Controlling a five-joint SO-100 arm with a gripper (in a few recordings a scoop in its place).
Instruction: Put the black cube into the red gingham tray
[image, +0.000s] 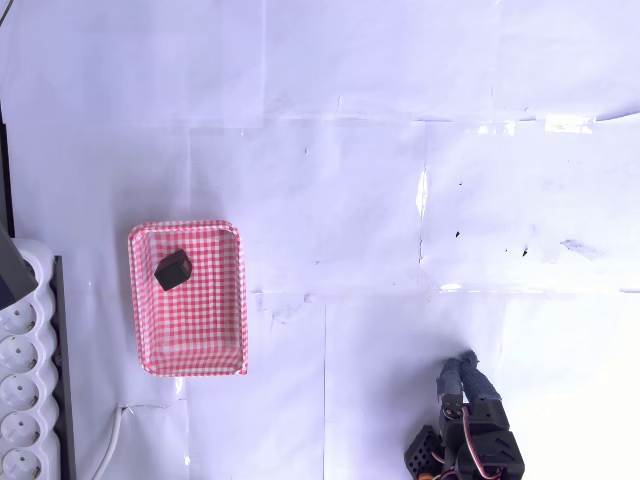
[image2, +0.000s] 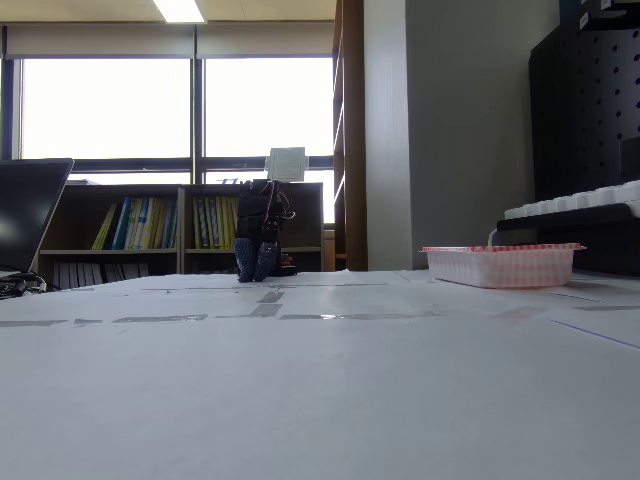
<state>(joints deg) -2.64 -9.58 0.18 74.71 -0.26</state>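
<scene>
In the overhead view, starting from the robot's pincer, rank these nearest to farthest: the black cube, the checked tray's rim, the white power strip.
From the pincer, low on the right:
1. Red gingham tray, its right rim, left of centre.
2. Black cube, inside the tray, upper part.
3. White power strip, at the far left edge.

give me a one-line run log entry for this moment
stage: placed | small matte black cube: inside red-and-white gingham tray, upper half in overhead view | tool: apart from tray, jaw state unclear

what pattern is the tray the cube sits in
Red-and-white gingham check on the tray, clearest in the overhead view.
</scene>
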